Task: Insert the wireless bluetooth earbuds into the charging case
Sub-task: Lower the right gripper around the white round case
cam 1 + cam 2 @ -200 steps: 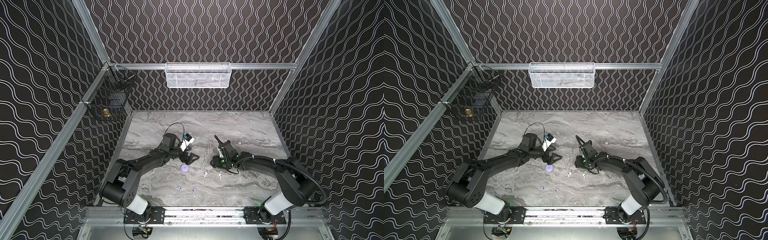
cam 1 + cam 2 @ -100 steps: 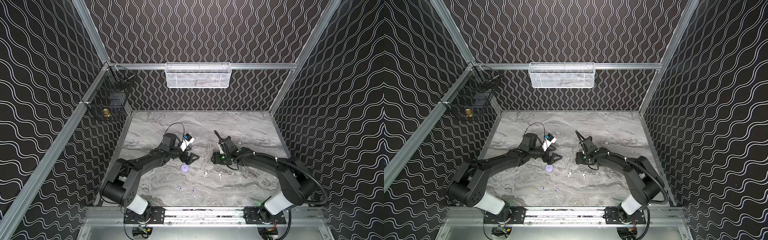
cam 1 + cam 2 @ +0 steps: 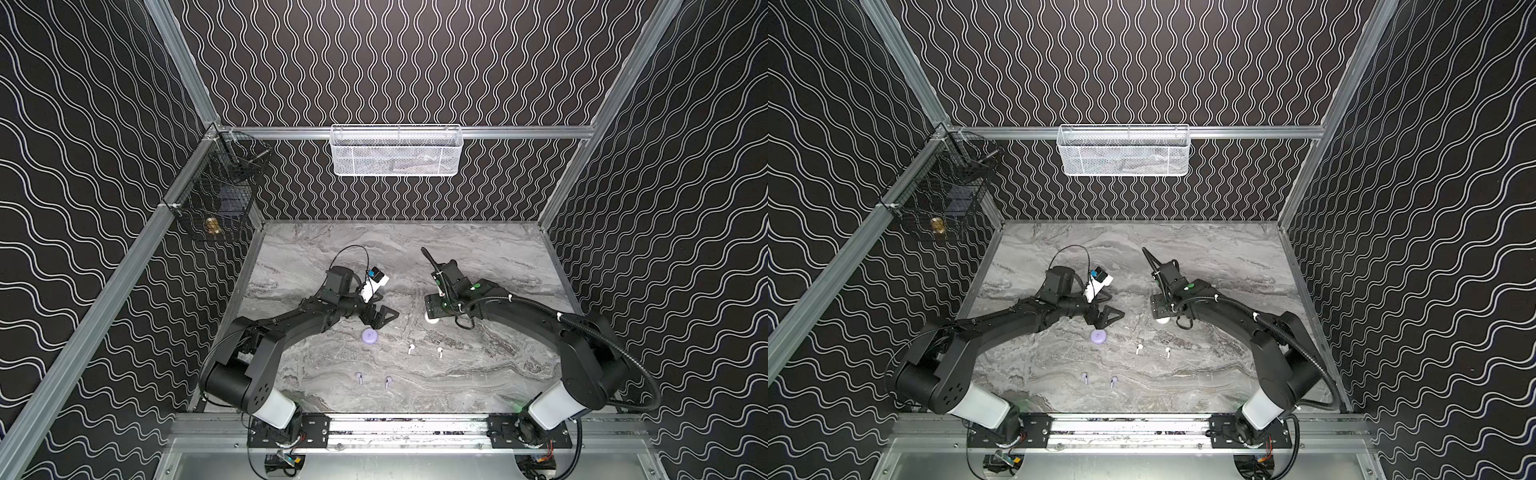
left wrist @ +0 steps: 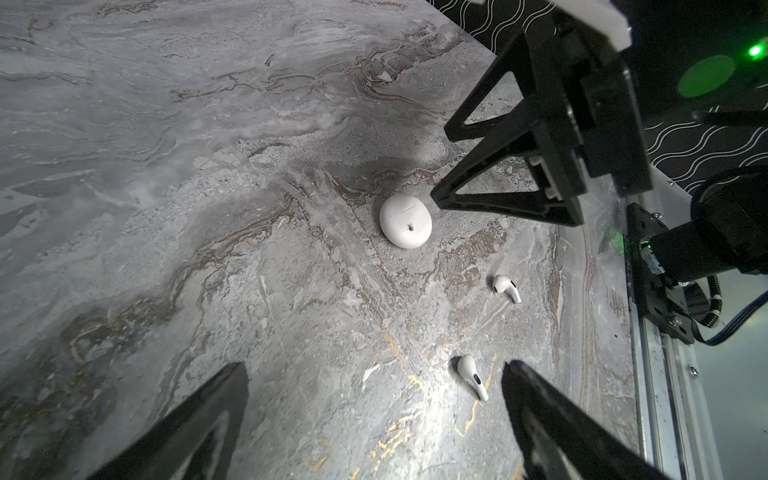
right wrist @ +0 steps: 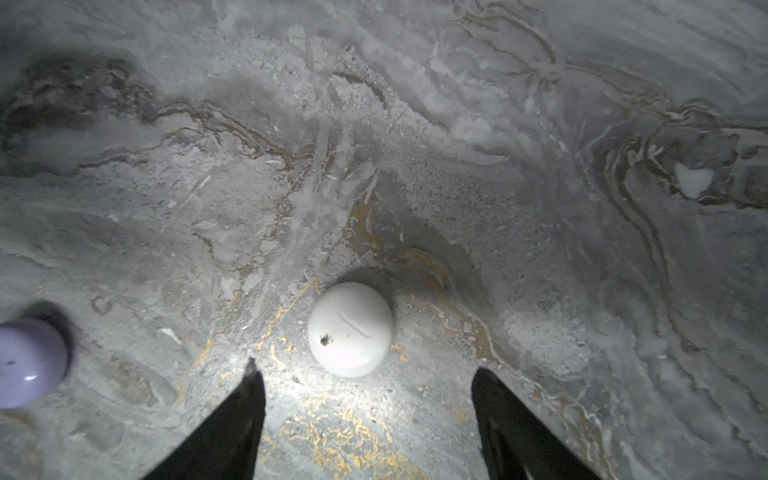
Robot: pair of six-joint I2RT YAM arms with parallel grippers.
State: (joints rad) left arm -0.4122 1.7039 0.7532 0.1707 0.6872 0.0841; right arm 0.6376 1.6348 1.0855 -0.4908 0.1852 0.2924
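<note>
Nothing was inserted | two tiny white stemmed earbuds (image 3: 410,349) and two pale lavender earbuds (image 3: 359,377) lay on the grey marble surface (image 3: 478,257) | round white case (image 5: 350,329) looked shut | left hand (image 4: 374,365), right hand (image 4: 439,164) spread, empty

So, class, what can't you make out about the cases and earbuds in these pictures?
White case: both top views, mostly under the right arm.
Lavender case: right wrist view, cut by the edge.
Lavender earbuds: both top views, too small for detail.
White basket: contents blurred behind mesh.
</note>
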